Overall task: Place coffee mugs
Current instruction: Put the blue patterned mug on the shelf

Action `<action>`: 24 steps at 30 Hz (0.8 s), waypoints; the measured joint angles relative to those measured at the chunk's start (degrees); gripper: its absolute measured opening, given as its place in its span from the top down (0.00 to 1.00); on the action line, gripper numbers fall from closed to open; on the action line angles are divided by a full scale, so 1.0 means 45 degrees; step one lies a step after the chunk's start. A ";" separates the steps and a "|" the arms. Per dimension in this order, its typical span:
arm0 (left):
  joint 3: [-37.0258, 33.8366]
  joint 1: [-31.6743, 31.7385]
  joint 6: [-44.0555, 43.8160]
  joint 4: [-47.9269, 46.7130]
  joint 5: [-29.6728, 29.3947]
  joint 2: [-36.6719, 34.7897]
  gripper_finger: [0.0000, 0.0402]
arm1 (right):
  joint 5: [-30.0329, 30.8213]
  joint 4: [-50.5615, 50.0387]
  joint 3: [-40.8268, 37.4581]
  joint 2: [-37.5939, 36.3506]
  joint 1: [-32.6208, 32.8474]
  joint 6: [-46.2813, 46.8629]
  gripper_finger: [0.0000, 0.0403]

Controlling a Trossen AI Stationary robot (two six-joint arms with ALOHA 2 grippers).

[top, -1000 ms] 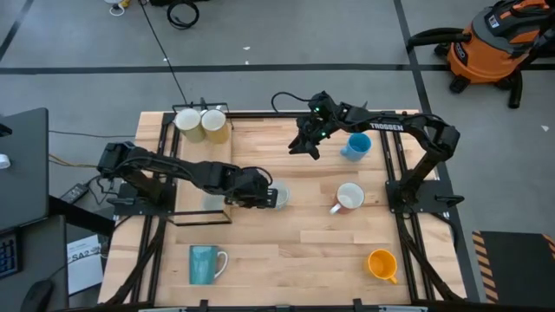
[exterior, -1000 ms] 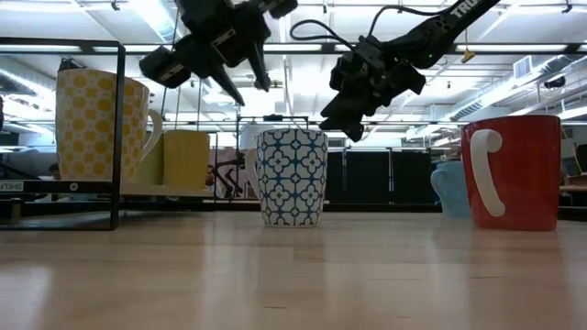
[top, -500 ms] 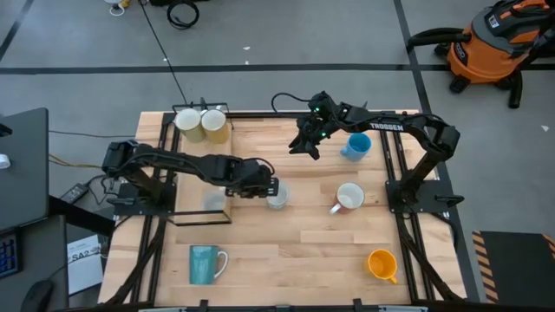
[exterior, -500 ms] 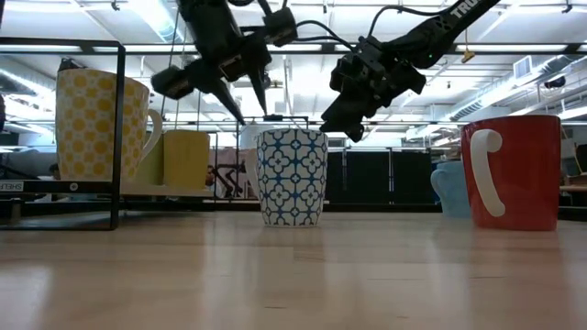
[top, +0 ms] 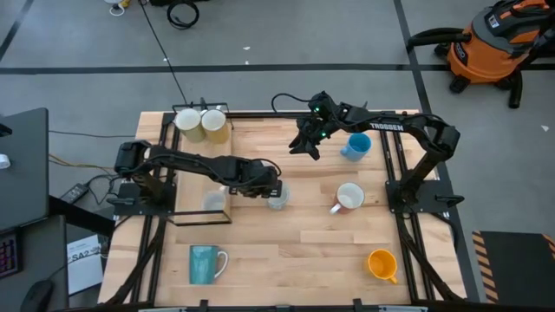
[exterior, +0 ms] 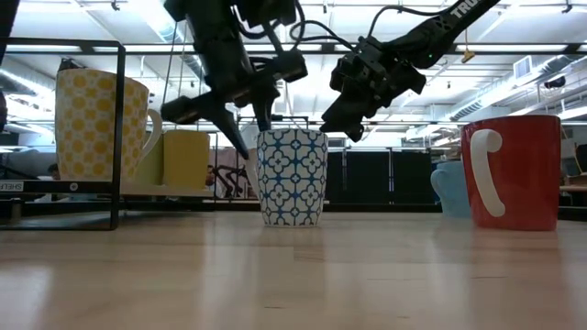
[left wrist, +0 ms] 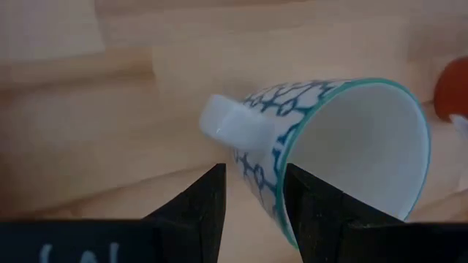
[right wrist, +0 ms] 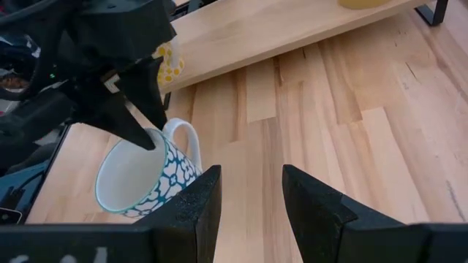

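One patterned mug (top: pixel 277 198) stands upright mid-surface (top: pixel 286 251); the left pincer (top: pixel 270 187) straddles its rim by the handle — fingers parted, not yet clamped. Right pincer (top: pixel 305 146) hangs open above the surface — holding nothing, near the blue mug (top: pixel 356 146).

The right arm (top: pixel 395 126) bears the white word "TROSSEN" along its upper link in the high view. In the low view the same arm (exterior: pixel 459 13) shows only the letters "TR" at the top edge. Nothing else is readable on that arm.
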 joint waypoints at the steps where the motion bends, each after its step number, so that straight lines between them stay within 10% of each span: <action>1: 0.0005 0.0054 0.0151 0.0012 0.0007 0.0019 0.65 | 0.0000 -0.0006 0.0000 0.0000 0.0000 0.0000 0.63; 24: 0.0004 0.0890 0.8166 -0.0331 0.0121 0.0037 0.92 | 0.0000 -0.0458 0.0000 0.0000 0.0000 0.0005 0.63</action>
